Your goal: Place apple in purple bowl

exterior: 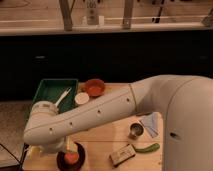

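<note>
Apple (71, 157): small, round and orange-red, sitting inside the purple bowl (60, 162) at the near edge of the wooden surface (100, 146).
Handling: likely light, firm and smooth-skinned. It would roll if nudged, and a hard squeeze could bruise it.
Hold: best taken across its widest part from above, with opposite sides pinched so it cannot squirt out.
Gripper (67, 146): directly over the bowl and down at the apple, mostly hidden by the bulky white arm (90, 117). Whether it clasps the fruit or has let go cannot be told.
Task stage: by the look of it the placing is all but done. What remains is a clean release and a straight lift, so the bowl is not dragged.
Brown packet (122, 155): right of the bowl, near the front edge.
Green pepper (148, 148): further right of the bowl, just past the packet.
Steel cup (136, 131): right of the bowl and behind it.
Pale cloth (151, 124): just beyond the steel cup.
White cup (81, 98): well behind the bowl.
Orange bowl (94, 88): behind the purple bowl, just past the white cup.
Green tray (50, 90): behind the bowl and to its left, holding a white utensil (63, 96).
</note>
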